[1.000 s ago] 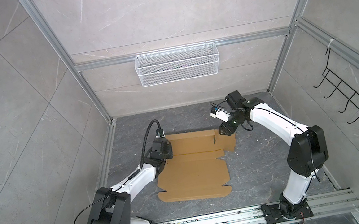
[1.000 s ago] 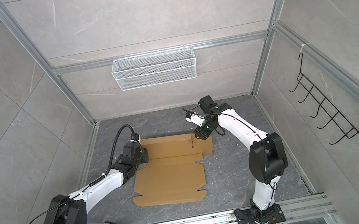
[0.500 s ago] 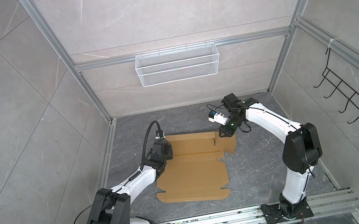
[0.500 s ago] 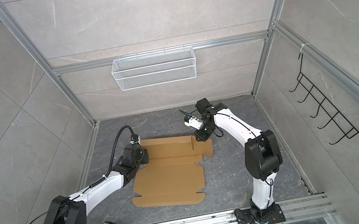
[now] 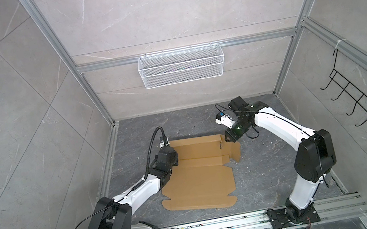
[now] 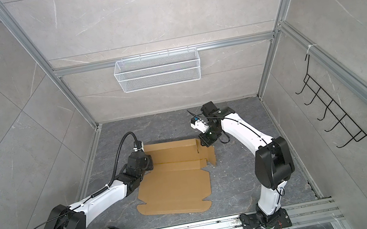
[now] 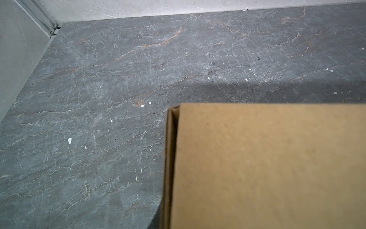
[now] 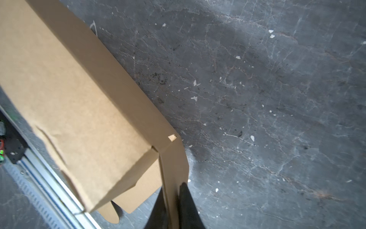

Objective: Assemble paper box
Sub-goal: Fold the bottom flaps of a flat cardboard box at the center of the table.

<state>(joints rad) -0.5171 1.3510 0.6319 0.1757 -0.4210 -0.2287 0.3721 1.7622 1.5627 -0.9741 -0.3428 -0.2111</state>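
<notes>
paper box (image 5: 197, 184): brown die-cut sheet lying mid surface (image 5: 268, 181), mostly flat; the panel on its 12 o'clock side is folded up.
right gripper (image 5: 228, 139): at the box's 2 o'clock corner; the wrist view shows its dark fingers (image 8: 188, 204) drawn narrow, pinching a side flap between them.
left gripper (image 5: 175, 157): at the box's 10 o'clock corner; fingers hidden, closed narrow; I cannot tell whether cardboard sits between them.
</notes>
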